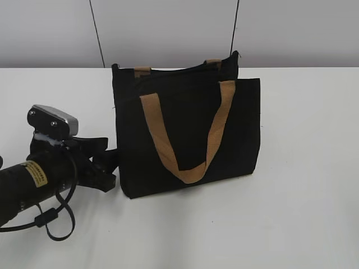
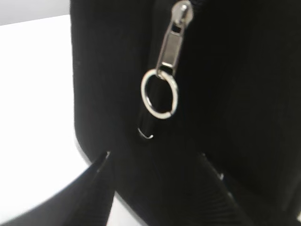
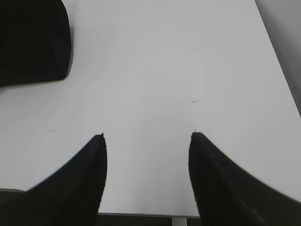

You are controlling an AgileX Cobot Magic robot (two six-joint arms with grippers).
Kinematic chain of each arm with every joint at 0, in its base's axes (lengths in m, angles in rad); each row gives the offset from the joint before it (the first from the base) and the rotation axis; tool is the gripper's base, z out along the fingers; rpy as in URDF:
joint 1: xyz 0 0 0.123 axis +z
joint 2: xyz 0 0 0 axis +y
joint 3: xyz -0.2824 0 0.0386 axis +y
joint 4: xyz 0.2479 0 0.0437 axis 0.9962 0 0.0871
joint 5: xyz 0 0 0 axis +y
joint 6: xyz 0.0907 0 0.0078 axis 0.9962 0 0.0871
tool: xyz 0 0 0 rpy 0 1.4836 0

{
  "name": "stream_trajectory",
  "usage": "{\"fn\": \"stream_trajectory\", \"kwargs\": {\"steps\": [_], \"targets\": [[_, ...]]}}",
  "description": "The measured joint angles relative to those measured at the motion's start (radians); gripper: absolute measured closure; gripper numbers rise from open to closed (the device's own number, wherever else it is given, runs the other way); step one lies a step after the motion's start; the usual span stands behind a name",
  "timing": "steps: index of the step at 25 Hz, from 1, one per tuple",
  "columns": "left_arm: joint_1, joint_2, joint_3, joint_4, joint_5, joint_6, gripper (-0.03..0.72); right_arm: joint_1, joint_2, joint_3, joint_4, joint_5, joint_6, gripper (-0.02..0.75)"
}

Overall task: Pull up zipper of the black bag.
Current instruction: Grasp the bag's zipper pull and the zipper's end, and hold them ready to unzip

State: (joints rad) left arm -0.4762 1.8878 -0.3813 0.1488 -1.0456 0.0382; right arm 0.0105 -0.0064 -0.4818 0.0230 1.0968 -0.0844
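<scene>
The black bag [image 1: 188, 123] stands upright on the white table, with one tan loop handle hanging down its front. The zipper [image 2: 165, 61], a silver pull with a ring tab, hangs down the bag's [image 2: 244, 94] end in the left wrist view, just above my jaws. It cannot be made out in the exterior view. My left gripper [image 2: 154, 155] is open, with its fingers on either side of the bag's lower left end [image 1: 112, 162]. My right gripper [image 3: 146, 136] is open and empty over bare table. A corner of the bag [image 3: 33, 42] shows at its upper left.
The white table [image 1: 303, 213] runs to a grey panelled wall behind the bag. My left arm and its cable loop lie at the lower left [image 1: 50, 185]. The table's front edge shows under the right gripper [image 3: 141, 214].
</scene>
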Motion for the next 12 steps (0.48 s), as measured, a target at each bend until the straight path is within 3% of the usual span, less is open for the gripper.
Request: {"fn": "stream_trajectory", "kwargs": {"steps": [12], "targets": [[0.024, 0.05, -0.122, 0.04, 0.069, 0.0, 0.323, 0.0, 0.0, 0.0, 0.0, 0.0, 0.0, 0.303]]}}
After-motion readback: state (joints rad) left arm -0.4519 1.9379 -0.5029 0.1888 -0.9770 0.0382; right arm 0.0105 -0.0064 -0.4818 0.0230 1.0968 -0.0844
